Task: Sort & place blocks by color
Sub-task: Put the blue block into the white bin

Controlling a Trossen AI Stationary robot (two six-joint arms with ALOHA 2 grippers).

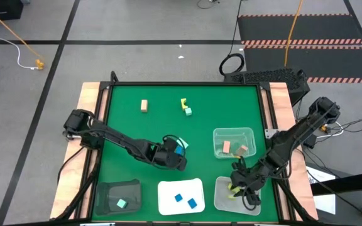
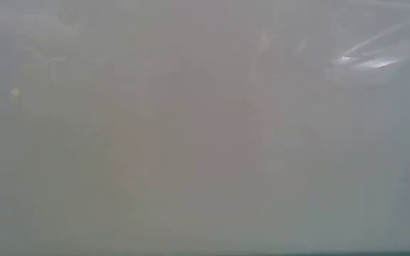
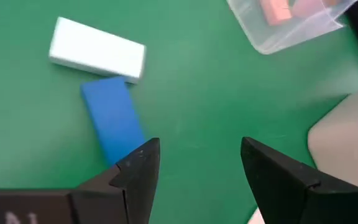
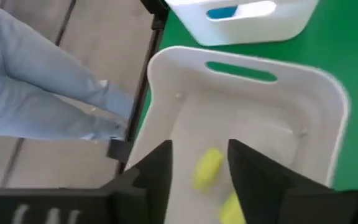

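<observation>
My left gripper [image 1: 173, 157] [image 3: 199, 148] is open low over the green mat, near the table's middle. A blue bar [image 3: 112, 118] [image 1: 180, 149] lies flat on the mat just beside one fingertip, outside the gap, and a pale mint bar [image 3: 97, 51] lies against its far end. My right gripper [image 1: 236, 184] [image 4: 199, 150] is open above the pale bin [image 4: 316, 93] at the near right. Two yellow blocks [image 4: 207, 168] lie on that bin's floor below the fingers. A tan block [image 1: 144, 105], a yellow block [image 1: 183, 102] and a mint block [image 1: 188, 111] lie on the mat's far part.
A clear bin [image 1: 234, 143] holds pinkish-tan blocks. A white tray [image 1: 181, 186] holds two blue blocks, and a dark bin [image 1: 119, 188] holds a mint block. A person's legs [image 4: 36, 81] stand by the table's near edge. The low view is fogged over.
</observation>
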